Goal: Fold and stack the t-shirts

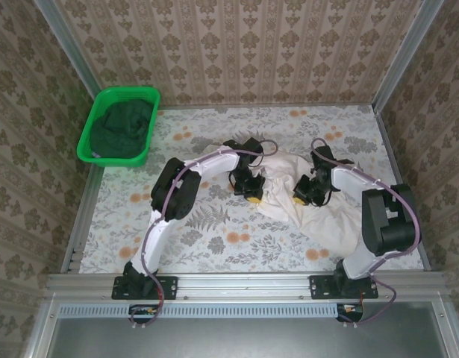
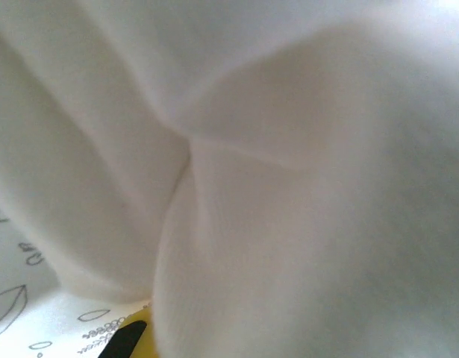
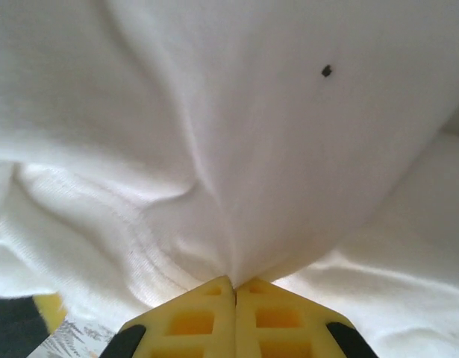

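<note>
The pale cream t-shirt [image 1: 319,224] lies crumpled at the middle of the table. My left gripper [image 1: 253,195] is down on its left part. In the left wrist view the cloth [image 2: 289,186] covers the jaws, and one yellow finger [image 2: 139,344] peeks out under a raised fold. My right gripper [image 1: 302,198] is on the shirt's middle. Its yellow fingers [image 3: 192,321] are pressed together with a pinch of cloth [image 3: 289,149] between the tips of the gripper [image 3: 235,282]. A small dark mark [image 3: 327,71] sits on the fabric. The dark green t-shirt [image 1: 125,127] lies bunched in the basket.
The bright green plastic basket [image 1: 113,159] stands at the table's far left corner. The floral tablecloth [image 1: 214,239] shows in front of the shirt and to the left. Patterned walls with metal posts close in the table on three sides.
</note>
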Available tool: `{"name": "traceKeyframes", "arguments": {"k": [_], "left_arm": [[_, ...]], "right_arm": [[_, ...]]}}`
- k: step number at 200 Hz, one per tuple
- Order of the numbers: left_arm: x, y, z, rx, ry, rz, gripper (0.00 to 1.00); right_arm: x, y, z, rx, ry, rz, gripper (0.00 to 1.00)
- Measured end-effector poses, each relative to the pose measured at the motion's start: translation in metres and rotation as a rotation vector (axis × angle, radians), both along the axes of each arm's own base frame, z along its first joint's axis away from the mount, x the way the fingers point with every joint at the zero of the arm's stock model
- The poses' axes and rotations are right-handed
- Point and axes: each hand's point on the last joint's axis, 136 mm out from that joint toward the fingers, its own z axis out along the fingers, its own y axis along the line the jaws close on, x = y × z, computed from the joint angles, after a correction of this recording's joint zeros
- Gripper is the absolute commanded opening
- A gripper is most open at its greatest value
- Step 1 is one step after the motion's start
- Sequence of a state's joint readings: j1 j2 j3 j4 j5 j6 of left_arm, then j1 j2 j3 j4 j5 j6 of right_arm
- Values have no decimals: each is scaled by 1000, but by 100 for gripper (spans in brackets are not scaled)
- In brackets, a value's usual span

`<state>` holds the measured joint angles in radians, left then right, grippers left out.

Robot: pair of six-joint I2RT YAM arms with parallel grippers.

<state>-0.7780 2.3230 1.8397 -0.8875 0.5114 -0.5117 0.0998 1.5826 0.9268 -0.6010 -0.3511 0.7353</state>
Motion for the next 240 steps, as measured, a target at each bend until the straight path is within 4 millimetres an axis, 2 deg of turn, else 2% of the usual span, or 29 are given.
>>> {"name": "traceKeyframes", "arguments": {"k": [20,30,45,59,83,116,141,170,200,240], "left_arm": [[14,0,5,-12,-95,10,0],[21,8,11,-10,-143,25,0],[33,25,32,-10,-218,58,0],[47,46,62,-23,-300,103,0],[73,89,129,-63,-464,204,0],[91,153,208,-88,-666,334,0],[91,195,246,-75,-771,392,0],[88,228,266,-33,-840,415,0],[77,240,283,-26,-893,402,0],[58,254,331,-90,-1078,452,2]], "right_arm": [[1,-7,20,-3,-52,-17,0],[2,-10,32,-7,-87,-28,0],[4,-15,54,-9,-150,-44,0],[6,-20,73,-7,-208,-61,0],[14,-26,102,-4,-298,-87,0],[25,-29,148,-3,-436,-116,0],[35,-33,195,-6,-574,-144,0],[50,-38,249,-12,-712,-172,0],[58,-42,291,-21,-823,-193,0],[62,-48,328,-34,-943,-223,0]]}}
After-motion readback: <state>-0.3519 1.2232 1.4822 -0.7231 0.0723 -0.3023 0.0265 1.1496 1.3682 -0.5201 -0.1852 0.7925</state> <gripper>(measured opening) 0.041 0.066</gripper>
